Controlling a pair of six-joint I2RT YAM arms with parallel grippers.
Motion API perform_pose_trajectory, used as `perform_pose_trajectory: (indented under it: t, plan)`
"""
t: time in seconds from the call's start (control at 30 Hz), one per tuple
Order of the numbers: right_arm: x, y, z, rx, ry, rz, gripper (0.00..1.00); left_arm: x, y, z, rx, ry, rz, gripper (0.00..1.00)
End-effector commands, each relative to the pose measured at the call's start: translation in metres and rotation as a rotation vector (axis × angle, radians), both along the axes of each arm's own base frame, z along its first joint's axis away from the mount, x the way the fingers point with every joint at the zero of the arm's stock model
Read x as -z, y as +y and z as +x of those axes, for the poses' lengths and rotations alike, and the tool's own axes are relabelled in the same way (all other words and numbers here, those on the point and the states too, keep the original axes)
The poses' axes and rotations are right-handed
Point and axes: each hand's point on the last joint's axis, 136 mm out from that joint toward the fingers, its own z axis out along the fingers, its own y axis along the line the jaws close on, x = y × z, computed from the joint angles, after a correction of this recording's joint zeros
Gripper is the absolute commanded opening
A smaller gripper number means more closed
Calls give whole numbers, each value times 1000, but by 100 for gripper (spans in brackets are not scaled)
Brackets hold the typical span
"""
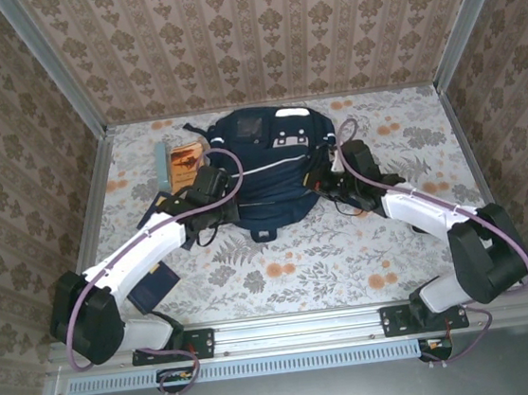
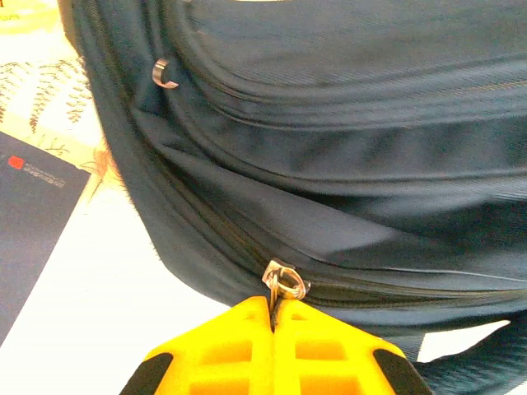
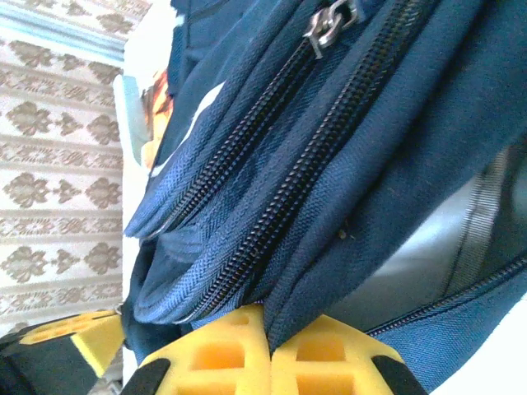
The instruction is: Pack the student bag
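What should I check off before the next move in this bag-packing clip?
1. Left gripper shut on zipper pull: ok.
2. Right gripper pinching bag fabric: ok.
3. Bag opened: at least partly, a zipper looks open in the right wrist view.
4. Book packed: not ok, it lies beside the bag.
5. Bag contents: cannot tell.

student bag (image 2: 329,123) and navy booklet (image 2: 29,222) cropped at edges, orange book (image 1: 182,162) partly under left arm (image 1: 145,244)
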Motion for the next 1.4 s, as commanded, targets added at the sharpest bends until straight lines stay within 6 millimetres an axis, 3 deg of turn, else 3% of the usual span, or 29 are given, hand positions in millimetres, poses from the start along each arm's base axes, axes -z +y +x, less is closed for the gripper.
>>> perform_pose_trajectory:
  t: [0.0,0.17,0.5,0.67,0.77,0.93,0.97,1.07,1.13,1.23,1.37]
  plan:
    - [-7,-42,6,97,-50,-94,2,9,26,10,-36,-24,90,0]
    - [-5,-61,9,109,-44,-122,3,15,14,26,12,-44,67,0]
    - [-8,-69,3,90,-35,-147,6,27,-22,35,123,-29,-30,0]
    - [-5,-65,3,70,-19,-135,5,27,-26,22,197,-10,-57,30]
    - [-1,-74,8,87,2,-152,6,27,-28,17,189,29,-121,45]
    - [12,-104,23,157,60,-183,6,29,-39,19,199,43,-179,53]
    - [13,-110,24,170,71,-197,10,30,-40,19,207,44,-183,54]
    - [10,-119,22,195,93,-235,44,31,-44,19,238,44,-187,58]
    - [10,-128,15,243,119,-262,58,30,-46,18,256,38,-194,60]
    - [2,-141,-5,321,148,-312,60,30,-45,18,253,35,-191,62]
    - [-7,-118,-23,314,158,-309,62,33,-39,22,217,32,-186,63]
